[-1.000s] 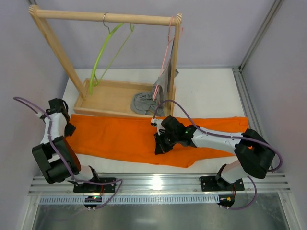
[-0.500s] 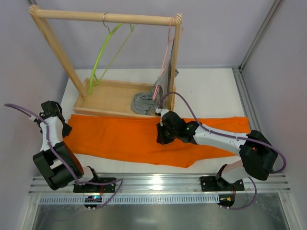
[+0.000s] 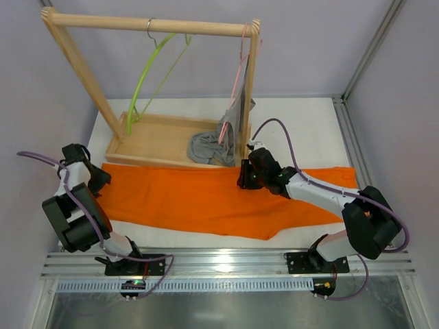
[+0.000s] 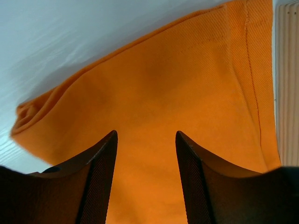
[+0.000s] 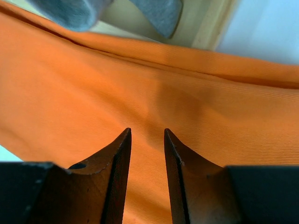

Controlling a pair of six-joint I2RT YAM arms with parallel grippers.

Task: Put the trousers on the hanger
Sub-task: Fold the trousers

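in front of the wooden rack [image 3: 151, 25], the orange trousers [image 3: 185, 199] lie spread flat. the left gripper [image 4: 146, 135] reaches to their end left of the rack, fingers about half open, nothing pinched. the right gripper [image 5: 147, 132] stretches to the foot of the rack's right post, fingers a narrow gap apart over the cloth. its wrist view and the top view show the grey garment [image 5: 74, 11] just beyond. the green hanger [image 3: 140, 86] hangs from the rack's bar. whether either gripper touches cloth is unclear.
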